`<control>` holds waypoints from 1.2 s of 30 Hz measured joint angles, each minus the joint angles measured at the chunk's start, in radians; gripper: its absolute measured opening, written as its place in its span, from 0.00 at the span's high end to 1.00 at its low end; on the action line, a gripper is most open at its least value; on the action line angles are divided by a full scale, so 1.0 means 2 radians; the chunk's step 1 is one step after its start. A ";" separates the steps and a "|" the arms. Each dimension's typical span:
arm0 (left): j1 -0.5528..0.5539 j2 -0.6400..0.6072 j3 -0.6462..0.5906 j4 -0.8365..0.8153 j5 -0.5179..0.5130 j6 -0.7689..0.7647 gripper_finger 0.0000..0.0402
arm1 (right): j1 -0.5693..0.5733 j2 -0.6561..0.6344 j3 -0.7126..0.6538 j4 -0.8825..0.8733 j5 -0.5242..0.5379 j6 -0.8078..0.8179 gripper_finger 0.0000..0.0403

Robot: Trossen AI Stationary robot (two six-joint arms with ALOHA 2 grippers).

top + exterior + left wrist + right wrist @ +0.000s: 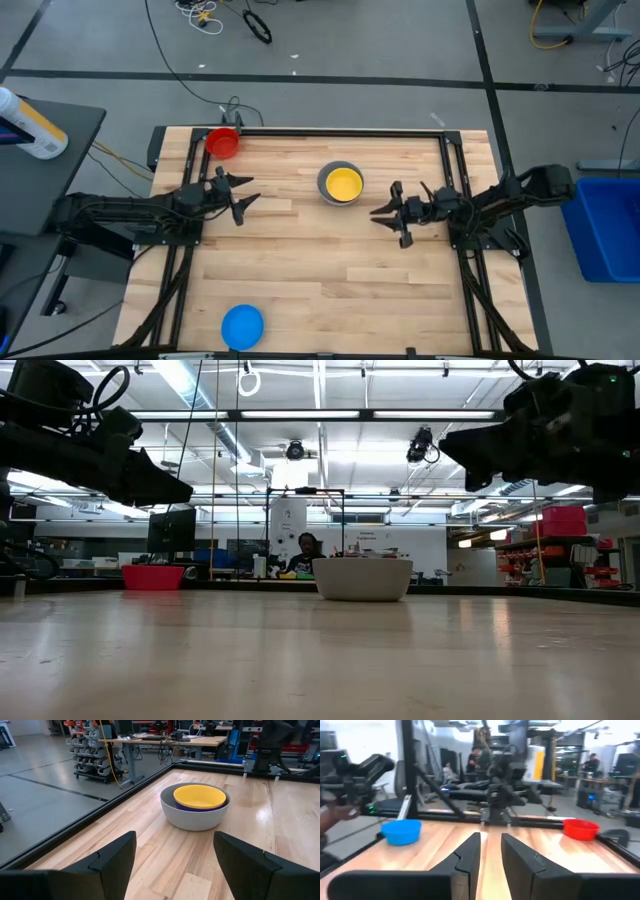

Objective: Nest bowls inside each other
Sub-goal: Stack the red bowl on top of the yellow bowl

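**Three bowls stacked mid-bench, red and blue ones off on their own**

High view: the yellow bowl sits mouth-up inside the grey bowl, between both tools. Left tool is spread, empty, left of the stack. Right tool hangs empty to its right, fingers close together. Red bowl is at the far left corner of the bench, light blue bowl at the near edge.

Low view: the grey bowl stands upright, round, no long axis.

Left wrist: a dark blue bowl rim peeks between yellow and grey.

Right wrist: fingers nearly together, pinching nothing. No readable writing anywhere.
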 joint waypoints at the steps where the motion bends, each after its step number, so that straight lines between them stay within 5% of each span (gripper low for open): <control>1: 0.000 0.000 0.000 0.000 0.000 0.000 0.32 | 0.000 -0.003 -0.005 0.000 -0.003 0.000 0.79; 10: 0.000 0.000 0.000 -0.004 -0.001 0.001 0.32 | -0.029 -0.090 -0.031 -0.122 -0.115 0.058 0.79; 22: 0.000 0.000 0.000 -0.004 0.000 -0.002 0.32 | -0.089 -0.342 -0.030 -0.408 -0.172 0.022 0.78; 36: 0.000 0.000 0.000 -0.007 0.000 -0.008 0.32 | -0.125 -0.574 -0.030 -0.612 -0.150 -0.034 0.77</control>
